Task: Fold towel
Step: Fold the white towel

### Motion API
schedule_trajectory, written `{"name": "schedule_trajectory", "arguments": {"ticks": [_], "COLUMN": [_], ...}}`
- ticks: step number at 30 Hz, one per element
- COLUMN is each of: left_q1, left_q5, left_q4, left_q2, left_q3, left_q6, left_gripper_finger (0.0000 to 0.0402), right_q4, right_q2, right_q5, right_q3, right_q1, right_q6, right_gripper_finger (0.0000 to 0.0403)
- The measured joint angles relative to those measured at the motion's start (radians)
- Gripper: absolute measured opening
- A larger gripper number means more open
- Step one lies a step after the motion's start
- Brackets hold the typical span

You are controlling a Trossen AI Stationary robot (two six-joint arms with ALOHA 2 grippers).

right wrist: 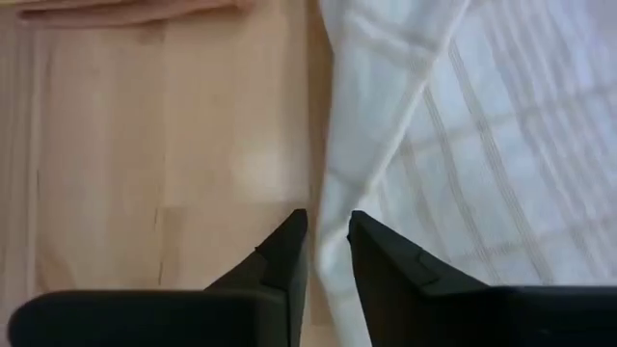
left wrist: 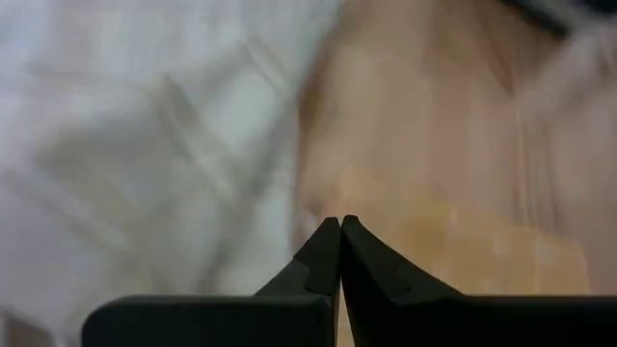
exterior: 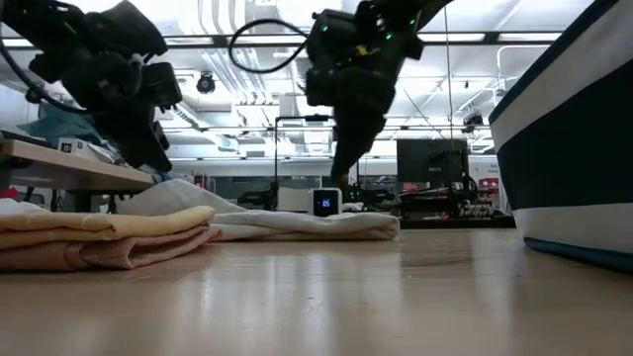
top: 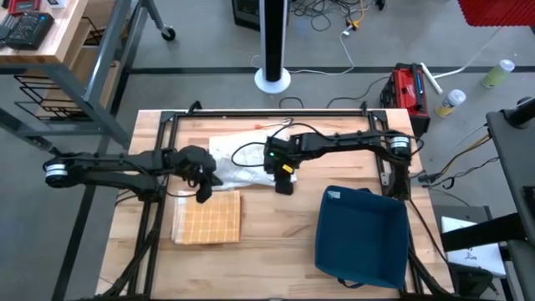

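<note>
Counter (top: 267,251) of light wood carries everything here, seen from above. At the left, the left hand (top: 203,194) hangs over the far edge of a folded yellow checked towel (top: 206,217), near the place where this towel meets the white towel (top: 238,163). Its two fingers are pressed together with nothing between them, as the left wrist view shows clearly. In the low view this hand (exterior: 148,148) stays above the yellow towel (exterior: 104,237), not touching it.

The white towel lies crumpled in the middle of the counter, toward the far side, between the two arms. It is not folded. In the low view it (exterior: 297,225) spreads flat and low on the wood, just beside the yellow one.

To the right of it, the right hand (top: 284,186) hangs above the near edge of the white towel. In the right wrist view its fingers (right wrist: 386,265) stand close to each other, with the edge of the white cloth (right wrist: 501,135) below them and nothing in the narrow gap between them. They do not pinch this edge.

At the far right, a dark blue bin (top: 361,234) stands on the counter, well apart from the towels.
</note>
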Motion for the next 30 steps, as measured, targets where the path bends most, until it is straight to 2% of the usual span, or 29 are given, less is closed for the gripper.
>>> {"name": "schedule_trajectory", "arguments": {"ticks": [6,9,13,18,20,23,25,27,30], "left_q1": [-0.019,-0.019,-0.018,-0.008,0.016,0.063,0.100,0.133,0.153], "left_q5": [-0.043,-0.130,-0.302,-0.604,-0.649,-0.649,-0.607,-0.499,-0.251], "left_q4": [0.007,0.050,0.069,0.168,0.210,0.168,0.191,0.170,0.182], "left_q2": [-0.022,-0.025,-0.007,0.025,0.049,0.085,0.125,0.154,0.210], "left_q3": [-0.006,0.005,0.030,0.035,0.037,0.017,0.012,-0.004,-0.003], "left_q6": [0.014,0.062,0.202,0.330,0.382,0.442,0.443,0.429,0.404], "left_gripper_finger": [0.0000,0.0000,0.0000,0.0005,0.0004,0.0001,0.0002,0.0001,0.0001], "right_q4": [0.014,0.066,0.126,0.235,0.265,0.278,0.288,0.302,0.296], "right_q2": [-0.068,-0.071,-0.069,-0.065,-0.065,-0.065,-0.065,-0.066,-0.068], "right_q5": [0.099,0.099,0.096,0.099,0.099,0.100,0.100,0.100,0.100], "right_q3": [-0.064,-0.107,-0.174,-0.242,-0.255,-0.256,-0.256,-0.256,-0.255], "right_q1": [0.004,0.001,0.007,0.009,0.009,0.009,0.009,0.009,0.009], "right_q6": [-0.061,-0.065,-0.049,0.000,0.002,0.012,0.012,0.012,0.012], "right_gripper_finger": [0.0055,0.0054,0.0070,0.0094,0.0100,0.0107,0.0110,0.0112,0.0110]}}
